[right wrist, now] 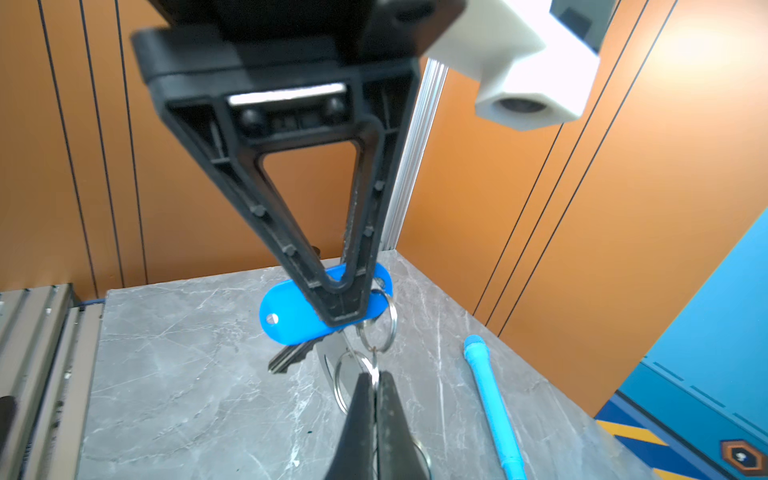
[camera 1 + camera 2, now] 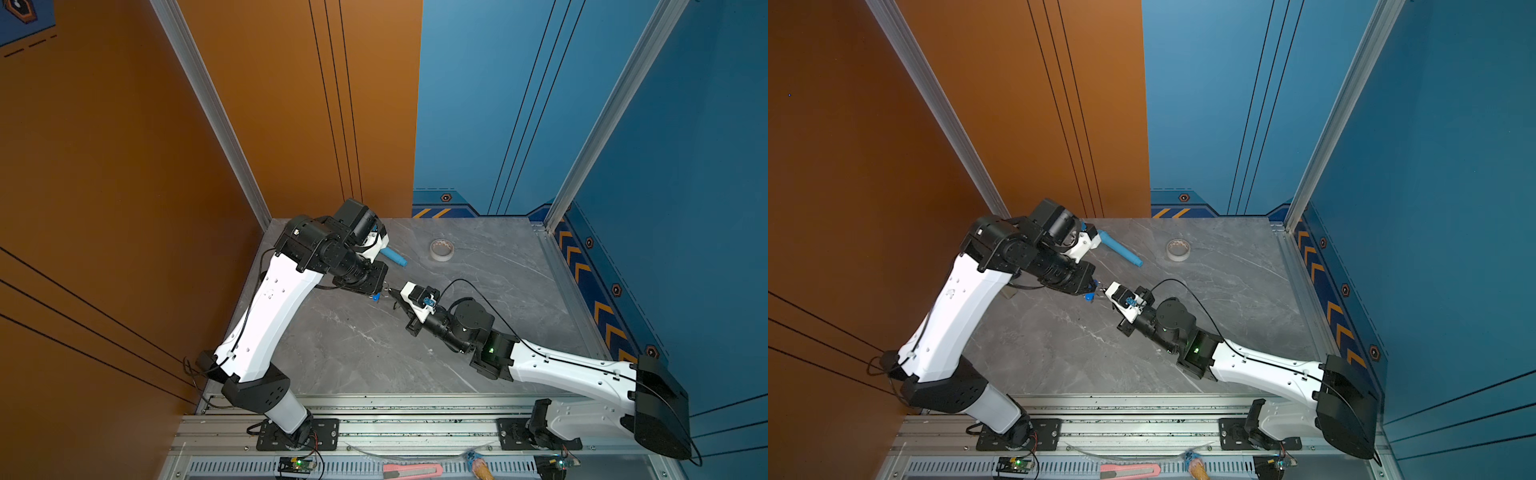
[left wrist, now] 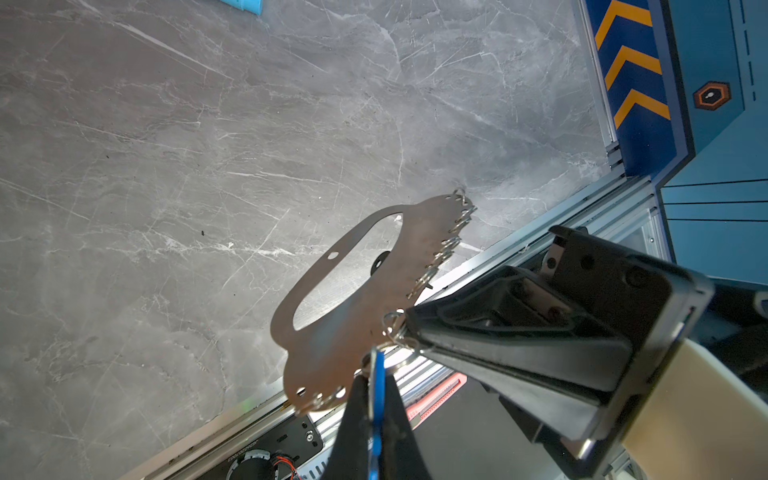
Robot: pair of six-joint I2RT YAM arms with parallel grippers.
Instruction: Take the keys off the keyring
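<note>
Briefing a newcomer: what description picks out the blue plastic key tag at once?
Above the middle of the grey marble tabletop, the black left gripper clamps a flat blue oval plastic tag. Unlike the long blue tube lying on the table, it is short, flat and gripped.

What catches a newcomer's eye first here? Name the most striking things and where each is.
Two hands meet in mid-air over the middle of the table: the left hand is shut on the blue tag of the keys, the right hand pinches a wire ring on the edge of the keyring, a flat metal plate held off the surface. A blue tube and a tape roll lie near the back.
</note>
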